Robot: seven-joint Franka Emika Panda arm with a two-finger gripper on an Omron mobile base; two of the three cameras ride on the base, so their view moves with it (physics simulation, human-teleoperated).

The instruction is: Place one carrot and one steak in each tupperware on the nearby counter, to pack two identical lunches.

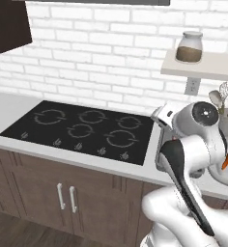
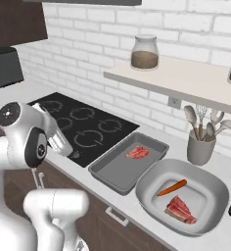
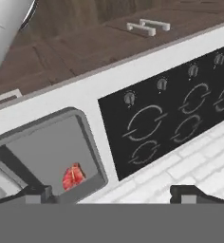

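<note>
On the light counter (image 2: 137, 208) stand two tupperware. The darker rectangular tray (image 2: 118, 171) holds one red steak (image 2: 137, 152). The lighter oval basin (image 2: 205, 188) holds an orange carrot (image 2: 172, 187) and a second steak (image 2: 181, 208). In the left base view the carrot (image 1: 226, 160) shows past my arm. My gripper (image 3: 113, 193) is open and empty, held in the air over the stovetop's end beside the tray (image 3: 42, 147), with that steak (image 3: 73, 176) just off its left fingertip (image 3: 38, 192). My hand (image 2: 57, 138) hangs left of the tray.
The black stovetop (image 2: 88, 130) lies left of the tray. A grey utensil holder (image 2: 200, 147) stands behind the basin. Jars (image 2: 145, 52) sit on a wall shelf. A black toaster (image 2: 5, 66) is at the far left. Brown cabinets with white handles (image 1: 67, 198) run below.
</note>
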